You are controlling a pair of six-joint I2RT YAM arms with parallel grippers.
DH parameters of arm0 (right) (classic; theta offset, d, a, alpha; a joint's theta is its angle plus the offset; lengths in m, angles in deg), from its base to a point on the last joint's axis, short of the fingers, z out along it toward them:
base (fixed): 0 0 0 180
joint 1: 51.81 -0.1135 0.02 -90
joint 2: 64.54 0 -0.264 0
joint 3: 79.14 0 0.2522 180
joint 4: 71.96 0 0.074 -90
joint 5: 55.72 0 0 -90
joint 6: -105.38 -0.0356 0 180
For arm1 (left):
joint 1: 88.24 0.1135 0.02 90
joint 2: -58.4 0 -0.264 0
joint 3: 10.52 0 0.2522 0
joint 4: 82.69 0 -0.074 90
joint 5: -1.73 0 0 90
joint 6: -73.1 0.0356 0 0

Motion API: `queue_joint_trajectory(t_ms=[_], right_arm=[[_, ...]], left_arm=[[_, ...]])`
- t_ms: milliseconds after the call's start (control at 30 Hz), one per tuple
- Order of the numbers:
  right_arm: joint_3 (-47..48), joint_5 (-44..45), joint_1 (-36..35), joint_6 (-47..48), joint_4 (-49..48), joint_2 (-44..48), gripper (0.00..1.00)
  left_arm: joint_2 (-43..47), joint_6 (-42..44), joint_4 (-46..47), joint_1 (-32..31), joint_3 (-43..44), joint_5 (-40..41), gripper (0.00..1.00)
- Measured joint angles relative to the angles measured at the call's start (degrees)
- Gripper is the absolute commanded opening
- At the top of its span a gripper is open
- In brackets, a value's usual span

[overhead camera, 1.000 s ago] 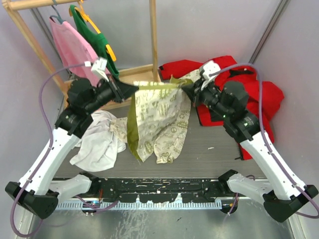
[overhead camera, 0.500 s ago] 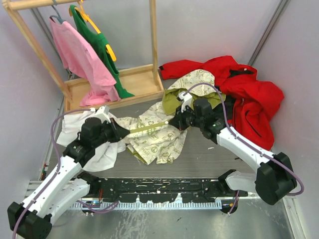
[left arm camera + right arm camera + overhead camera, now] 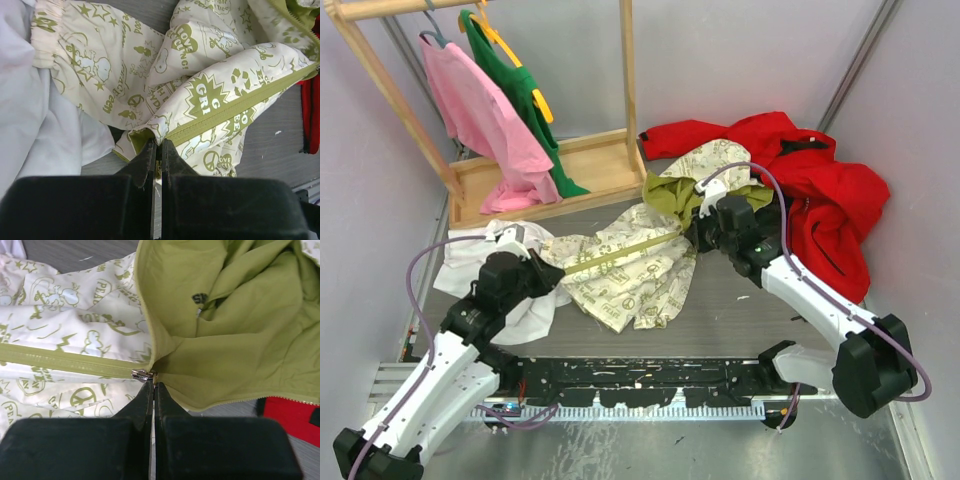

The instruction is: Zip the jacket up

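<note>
Your limp jacket (image 3: 630, 280) (keep it taut) is gripped well: left tool (image 3: 157, 146) clamps its hem (image 3: 148, 134) at eight o'clock, right tool (image 3: 152, 386) the slider (image 3: 141, 374) at two.

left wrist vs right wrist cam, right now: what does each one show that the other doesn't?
Left wrist only: the left gripper shut on the jacket at its bottom hem, with the white garment alongside.
Right wrist only: the right gripper shut right at the metal zipper slider, with the open olive lining beyond it.
Both: the jacket's cream printed side and the closed olive zipper tape.
</note>
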Motion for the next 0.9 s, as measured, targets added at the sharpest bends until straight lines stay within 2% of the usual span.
queue_joint_trajectory(t_ms=[200, 433, 533, 667, 733, 900], right_arm=[[1.0, 1.2, 0.9, 0.0, 1.5, 1.6, 0.01], [1.4, -1.4, 0.4, 0.0, 1.6, 2.3, 0.01], [1.9, -2.1, -0.7, 0.0, 2.1, 3.2, 0.01], [3.7, -2.7, -3.7, 0.0, 2.4, 3.4, 0.01], [4.3, -2.8, -5.4, 0.0, 2.4, 3.4, 0.0], [5.2, -2.9, -9.6, 0.0, 2.5, 3.0, 0.01]], left_arm=[[0.2, 0.6, -1.4, -0.1, 0.1, 2.6, 0.0], [0.7, 2.2, -2.8, 0.0, 0.5, 2.7, 0.36], [0.9, 3.6, -3.6, 0.1, 2.6, 2.2, 0.47], [-1.2, 3.9, -1.8, 0.2, 6.4, -2.2, 0.51], [-2.5, 3.7, 0.8, 0.2, 7.6, -5.5, 0.61], [-11.0, 4.1, 9.2, -3.3, 10.3, -12.4, 0.63]])
